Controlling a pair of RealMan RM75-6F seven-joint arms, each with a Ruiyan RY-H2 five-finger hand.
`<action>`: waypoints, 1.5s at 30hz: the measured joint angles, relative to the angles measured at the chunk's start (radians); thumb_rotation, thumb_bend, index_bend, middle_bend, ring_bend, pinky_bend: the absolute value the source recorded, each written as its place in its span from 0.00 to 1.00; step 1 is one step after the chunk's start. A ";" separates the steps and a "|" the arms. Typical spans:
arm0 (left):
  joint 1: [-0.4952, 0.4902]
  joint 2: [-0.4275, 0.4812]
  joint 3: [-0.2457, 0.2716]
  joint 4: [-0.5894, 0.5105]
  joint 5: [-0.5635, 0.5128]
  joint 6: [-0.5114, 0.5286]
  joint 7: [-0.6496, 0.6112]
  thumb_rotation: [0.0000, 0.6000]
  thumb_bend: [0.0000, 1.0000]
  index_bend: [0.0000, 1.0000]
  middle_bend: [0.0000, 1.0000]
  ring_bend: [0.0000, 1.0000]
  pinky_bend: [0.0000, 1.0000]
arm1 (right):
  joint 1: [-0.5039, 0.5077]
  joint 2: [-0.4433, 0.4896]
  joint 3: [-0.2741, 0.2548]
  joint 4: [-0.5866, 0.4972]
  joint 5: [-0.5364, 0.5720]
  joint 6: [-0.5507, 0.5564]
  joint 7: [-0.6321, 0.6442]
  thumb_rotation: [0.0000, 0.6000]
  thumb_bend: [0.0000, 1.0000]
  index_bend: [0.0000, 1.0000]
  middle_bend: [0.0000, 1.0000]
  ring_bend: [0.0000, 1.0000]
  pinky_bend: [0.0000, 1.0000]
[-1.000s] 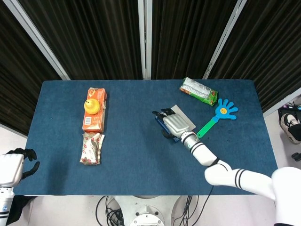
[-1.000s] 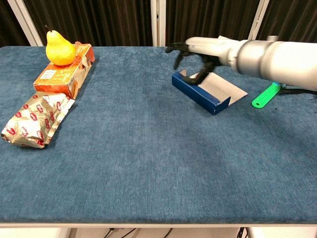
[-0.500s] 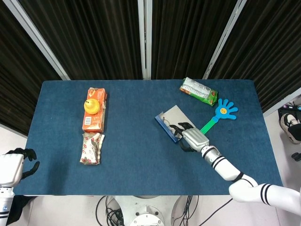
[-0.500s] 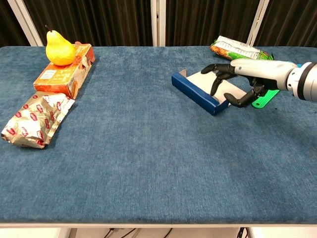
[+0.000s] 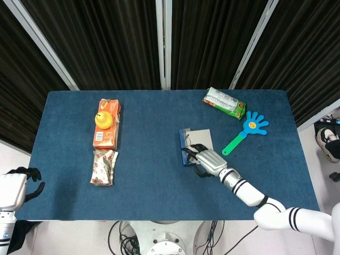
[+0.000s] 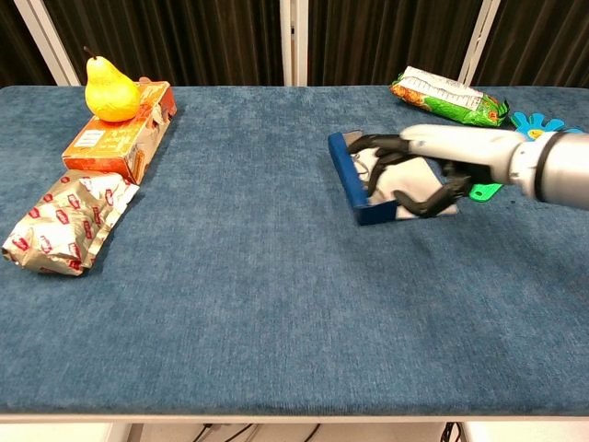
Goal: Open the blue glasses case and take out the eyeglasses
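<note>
Blue glasses case (image 6: pixel 348 178) open, grey lining upward.

pear (image 6: pixel 110 88) on carton (image 6: pixel 121 132), wrapper (image 6: pixel 69 221) in front

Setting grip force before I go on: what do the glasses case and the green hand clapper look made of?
Case: looks like rigid board or plastic with a matte blue skin and pale grey lining; its walls stand straight, the flap lies flat. Clapper: likely hard moulded plastic, glossy, with a blue palm and green handle. Right hand is turning the case.
</note>
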 measured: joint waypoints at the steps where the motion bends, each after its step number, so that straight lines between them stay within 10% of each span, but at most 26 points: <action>1: 0.000 0.000 0.000 0.000 0.000 0.000 0.000 1.00 0.28 0.57 0.58 0.46 0.54 | 0.008 -0.011 0.004 0.004 0.002 -0.005 -0.006 1.00 0.59 0.00 0.27 0.00 0.00; 19: 0.001 0.000 -0.001 0.005 -0.001 0.001 -0.014 1.00 0.28 0.57 0.58 0.46 0.54 | 0.200 -0.252 0.148 0.174 0.222 -0.062 -0.241 1.00 0.48 0.00 0.24 0.00 0.00; 29: 0.001 0.002 0.001 -0.001 0.000 -0.001 -0.009 1.00 0.28 0.57 0.58 0.46 0.54 | 0.189 -0.158 0.149 0.189 0.268 -0.065 -0.255 1.00 0.43 0.13 0.23 0.00 0.00; 45: 0.000 0.004 0.001 0.002 -0.001 -0.004 -0.019 1.00 0.28 0.57 0.58 0.46 0.54 | 0.270 -0.274 0.123 0.418 0.326 -0.157 -0.283 1.00 0.38 0.33 0.29 0.00 0.00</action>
